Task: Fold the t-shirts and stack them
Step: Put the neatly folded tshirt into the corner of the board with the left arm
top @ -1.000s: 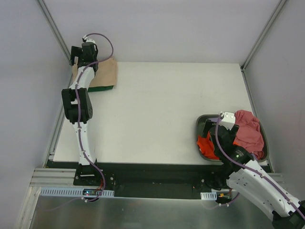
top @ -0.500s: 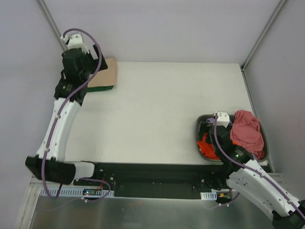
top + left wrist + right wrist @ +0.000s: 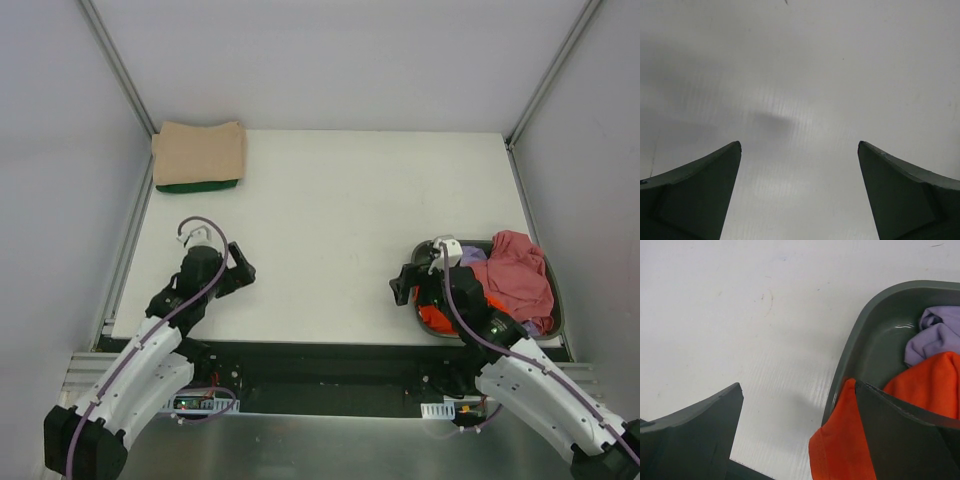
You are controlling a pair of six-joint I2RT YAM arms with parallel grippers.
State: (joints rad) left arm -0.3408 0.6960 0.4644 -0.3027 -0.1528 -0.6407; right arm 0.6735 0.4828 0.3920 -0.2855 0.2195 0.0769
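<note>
Edge of green shirt [image 3: 200,186] shows under beige shirt [image 3: 198,152].

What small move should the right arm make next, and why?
Probably lower the right end effector and close on the orange shirt: it is open astride the rim of the tub, where that shirt drapes over.

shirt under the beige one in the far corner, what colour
Dark green shirt; only its edge shows under the beige shirt, best in the top external view.
</note>
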